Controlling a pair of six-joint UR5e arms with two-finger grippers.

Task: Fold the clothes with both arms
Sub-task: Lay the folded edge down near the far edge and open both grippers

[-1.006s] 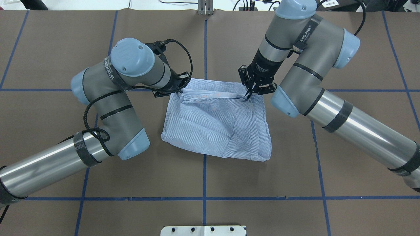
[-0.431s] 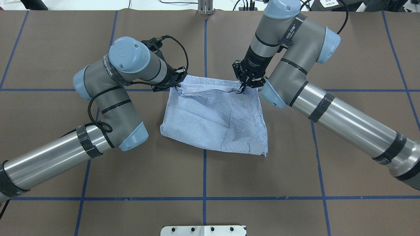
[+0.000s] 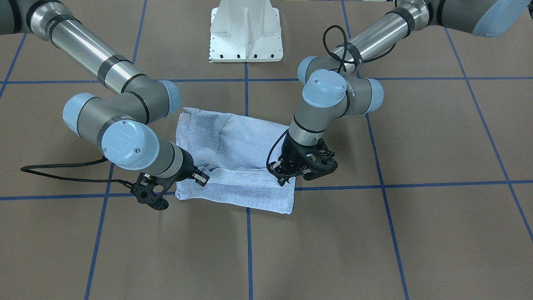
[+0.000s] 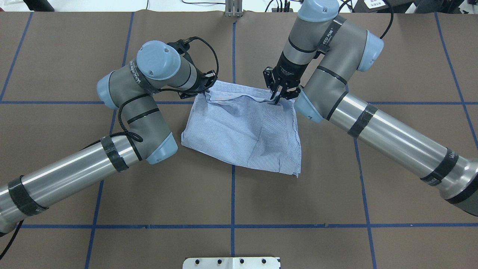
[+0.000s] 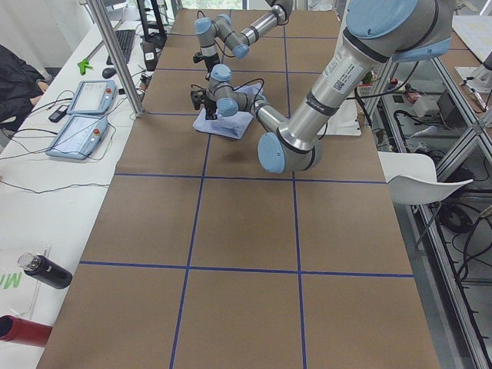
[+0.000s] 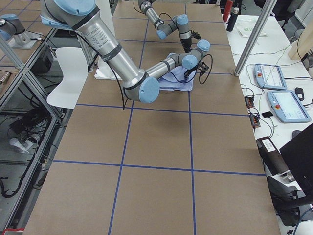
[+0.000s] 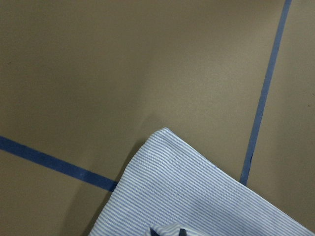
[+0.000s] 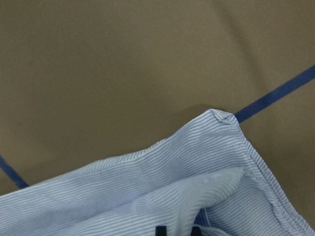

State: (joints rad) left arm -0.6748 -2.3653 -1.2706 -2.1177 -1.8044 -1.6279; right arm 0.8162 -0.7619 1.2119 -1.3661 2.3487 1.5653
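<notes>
So the shirt [image 4: 242, 138] lies half-folded on the table [image 4: 336, 186], its edge away from the robot just being let go by the left gripper [image 4: 203, 93] and right gripper [image 4: 276, 100], raised a little. My worry: if one arm pulls ahead, thin fabric slips free or the fold lands skewed.

Left arm [image 4: 63, 181] enters from its own side, elbow sharply bent, wrist turned inward. Left gripper [image 4: 204, 94] points down, fingers starting to open at the far edge of the shirt [image 4: 242, 134]. Right arm [image 4: 392, 135] reaches in from the opposite side, forearm sloping down, wrist near vertical. Right gripper [image 4: 277, 101] points down, fingertips slightly open and opening at the same edge. The two grippers sit roughly level, well apart.
</notes>
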